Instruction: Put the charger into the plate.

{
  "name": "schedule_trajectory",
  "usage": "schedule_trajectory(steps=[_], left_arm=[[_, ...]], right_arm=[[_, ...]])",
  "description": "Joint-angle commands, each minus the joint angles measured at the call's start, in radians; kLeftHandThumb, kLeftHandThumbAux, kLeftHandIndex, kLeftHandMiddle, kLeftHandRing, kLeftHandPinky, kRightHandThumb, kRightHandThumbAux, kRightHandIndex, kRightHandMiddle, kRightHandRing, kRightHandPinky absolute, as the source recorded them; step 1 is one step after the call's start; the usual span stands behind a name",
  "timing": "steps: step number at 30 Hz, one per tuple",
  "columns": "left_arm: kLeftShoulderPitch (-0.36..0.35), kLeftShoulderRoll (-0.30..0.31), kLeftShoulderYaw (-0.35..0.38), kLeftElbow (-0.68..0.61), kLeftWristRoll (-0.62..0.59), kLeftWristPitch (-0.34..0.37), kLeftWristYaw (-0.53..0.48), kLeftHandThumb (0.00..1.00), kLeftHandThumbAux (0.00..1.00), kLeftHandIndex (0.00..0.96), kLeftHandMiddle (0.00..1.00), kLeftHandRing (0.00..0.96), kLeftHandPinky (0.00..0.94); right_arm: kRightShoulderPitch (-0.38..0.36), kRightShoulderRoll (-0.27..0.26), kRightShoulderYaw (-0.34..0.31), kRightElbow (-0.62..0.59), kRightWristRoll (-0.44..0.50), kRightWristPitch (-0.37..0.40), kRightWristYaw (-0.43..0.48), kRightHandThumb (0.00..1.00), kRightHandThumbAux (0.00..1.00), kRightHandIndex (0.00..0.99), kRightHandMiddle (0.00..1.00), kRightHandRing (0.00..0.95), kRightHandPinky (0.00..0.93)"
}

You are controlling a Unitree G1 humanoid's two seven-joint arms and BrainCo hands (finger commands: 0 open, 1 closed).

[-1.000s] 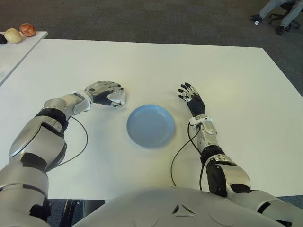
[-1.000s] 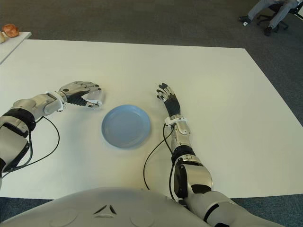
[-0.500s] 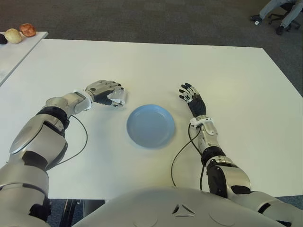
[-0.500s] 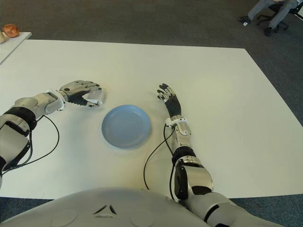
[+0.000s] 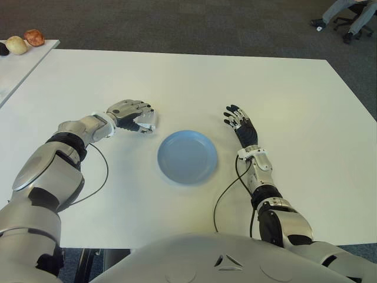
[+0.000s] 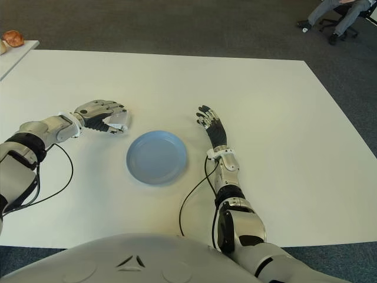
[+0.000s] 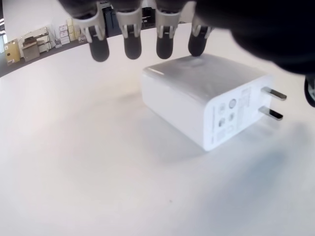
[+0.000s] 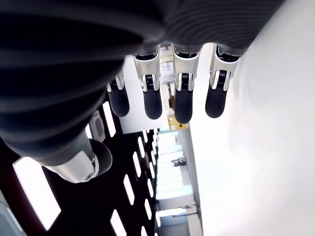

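Note:
A white charger (image 7: 202,98) with two prongs lies on the white table (image 5: 177,82), just left of the round blue plate (image 5: 187,156). My left hand (image 5: 139,120) is curled over it, so only a white corner of the charger (image 5: 149,122) shows in the eye views. In the left wrist view its fingertips (image 7: 165,49) reach the charger's far top edge, with the thumb near the prongs. My right hand (image 5: 239,122) shows to the right of the plate, fingers spread and holding nothing.
A second white table (image 5: 17,68) at the far left carries a few small round items (image 5: 25,41). Someone's legs and an office chair (image 5: 347,15) are at the far right on the dark carpet. Thin black cables (image 5: 100,177) trail from both wrists.
My left hand has shifted very slightly over the charger. The right forearm has drifted a little toward me. The plate has not moved.

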Motion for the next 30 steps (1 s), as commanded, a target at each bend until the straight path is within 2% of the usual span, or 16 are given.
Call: schedule_trajectory(steps=[1, 18, 30], left_arm=[[0.035, -0.020, -0.015, 0.030, 0.015, 0.005, -0.021, 0.386, 0.187, 0.000, 0.000, 0.000, 0.025], [0.072, -0.030, 0.015, 0.036, -0.043, 0.029, -0.034, 0.365, 0.205, 0.000, 0.000, 0.000, 0.058], [0.110, -0.039, 0.065, 0.040, -0.098, 0.045, -0.031, 0.383, 0.213, 0.000, 0.000, 0.000, 0.104]], right_arm=[[0.091, 0.005, 0.003, 0.032, 0.002, 0.037, -0.002, 0.263, 0.612, 0.151, 0.171, 0.167, 0.213], [0.108, 0.004, 0.011, -0.001, 0.000, 0.046, -0.007, 0.263, 0.623, 0.157, 0.177, 0.174, 0.221], [0.104, 0.000, 0.013, 0.001, 0.002, 0.053, -0.006, 0.268, 0.621, 0.157, 0.178, 0.176, 0.225]])
